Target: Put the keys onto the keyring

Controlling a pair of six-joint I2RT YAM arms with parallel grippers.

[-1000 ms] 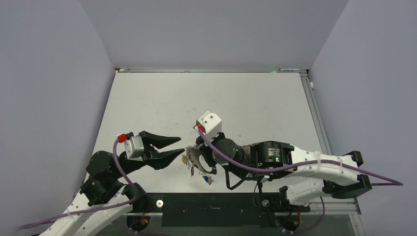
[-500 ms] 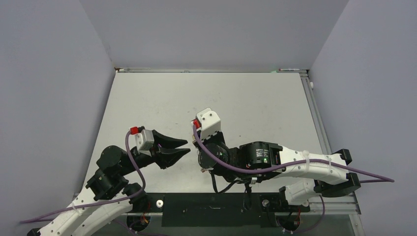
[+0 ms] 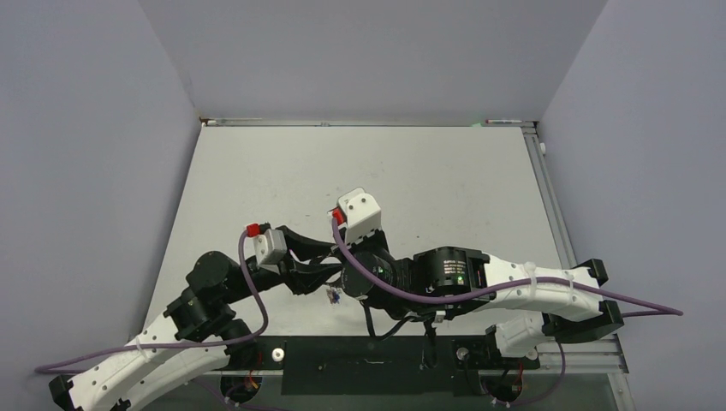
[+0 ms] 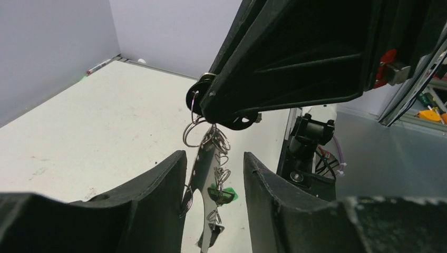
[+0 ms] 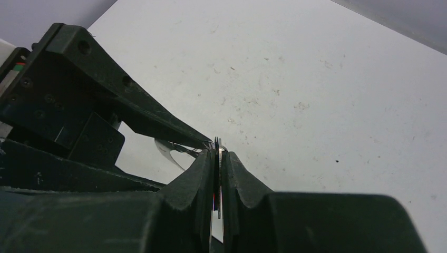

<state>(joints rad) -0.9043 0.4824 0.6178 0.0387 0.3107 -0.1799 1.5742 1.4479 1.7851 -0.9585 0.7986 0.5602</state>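
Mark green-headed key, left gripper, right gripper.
green-headed key point(image 4: 222, 194), left wrist view, on its green head.
left gripper point(image 4: 214, 156), left wrist view, midway between fingertips.
right gripper point(image 5: 218, 154), right wrist view, midway between fingertips.

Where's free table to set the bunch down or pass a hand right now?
Free: the far half of the table up to the back wall, and the strip by the right rail. Crowded: near centre, where the open left gripper flanks the key bunch hanging from the shut right gripper.
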